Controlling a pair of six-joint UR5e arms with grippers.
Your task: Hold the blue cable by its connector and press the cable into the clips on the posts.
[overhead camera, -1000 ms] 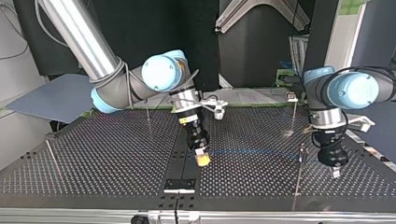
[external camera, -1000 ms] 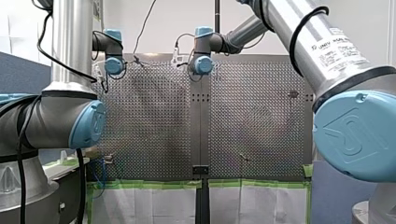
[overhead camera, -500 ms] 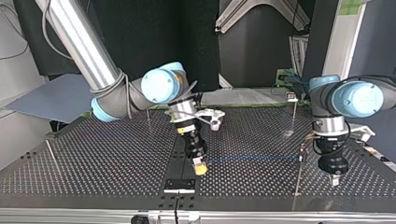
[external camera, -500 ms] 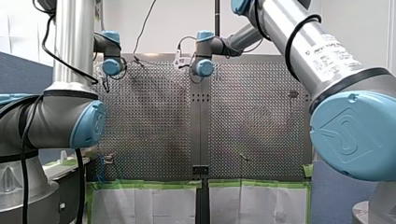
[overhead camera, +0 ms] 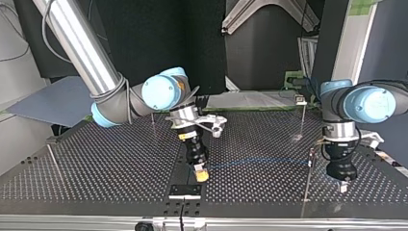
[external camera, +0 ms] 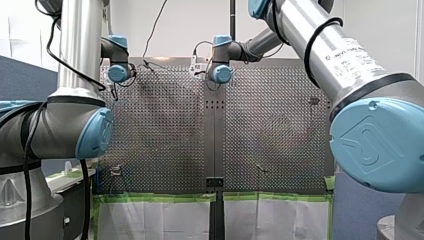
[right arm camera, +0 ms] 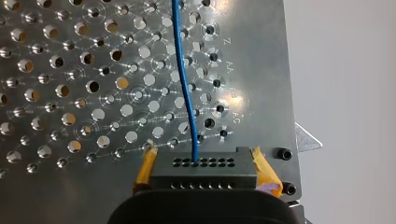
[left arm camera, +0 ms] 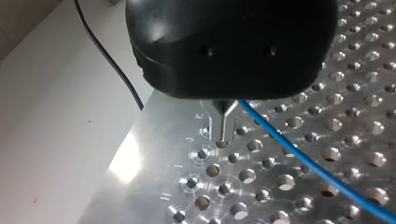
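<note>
Two yellow pads [right arm camera: 148, 164] clamped on black connector [right arm camera: 205, 171], one each side. right gripper [overhead camera: 201, 175] low over perforated table [overhead camera: 96, 168]. From connector's front face blue cable [right arm camera: 187, 93] runs ahead over table holes. Far from connector, cable passes just beside metal fingers [left arm camera: 218, 126] of left gripper [left arm camera: 223, 133]. Fingers pressed together, tips near table; whether they pinch cable, cannot tell. thin post [overhead camera: 308, 178] stands between connector and left gripper.
</note>
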